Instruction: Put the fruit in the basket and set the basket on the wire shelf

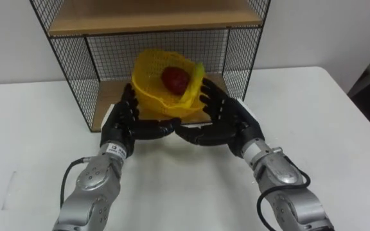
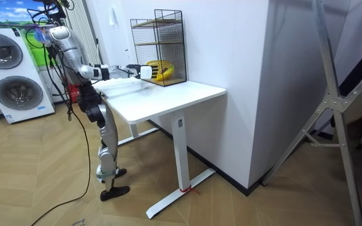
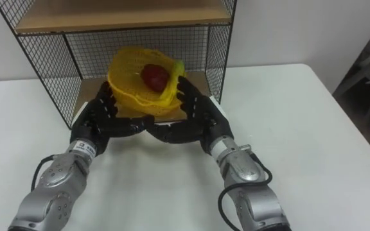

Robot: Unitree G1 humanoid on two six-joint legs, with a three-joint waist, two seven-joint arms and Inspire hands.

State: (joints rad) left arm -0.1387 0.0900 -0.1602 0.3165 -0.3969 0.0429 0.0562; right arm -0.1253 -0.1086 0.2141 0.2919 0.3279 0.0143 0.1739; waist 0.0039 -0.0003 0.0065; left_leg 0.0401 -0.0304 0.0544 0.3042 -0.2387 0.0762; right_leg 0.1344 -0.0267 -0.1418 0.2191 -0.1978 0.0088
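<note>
At the centre of the eye views, a yellow mesh basket [image 1: 148, 80] sits between the robot's two hands at the open front of a black wire shelf [image 1: 69, 58], level with its lower compartment. A red round fruit [image 1: 175, 78] and a yellow curved fruit [image 1: 197, 74] lie inside it, so the loading step looks finished and placing the basket on the shelf is the step in hand.

The left hand [image 1: 128, 120] is against the basket's left wall and the right hand [image 1: 222, 117] against its right wall. On both hands the fingers are straight and slightly spread, pressing the mesh rather than curling round it. The thumbs point inward and nearly meet under the basket's near side. The basket tips a little, its mouth turned up and toward the camera. I cannot tell whether its bottom rests on the lower wooden board [image 1: 108, 96] or hangs just above its front edge.

In the room view the robot stands at the end of the white table [image 2: 168, 97] on the room view's left, arms stretched toward the shelf.

The next move probably calls for pushing the basket deeper over the board, levelling it, then spreading both hands apart evenly so the fruit stays in.
</note>
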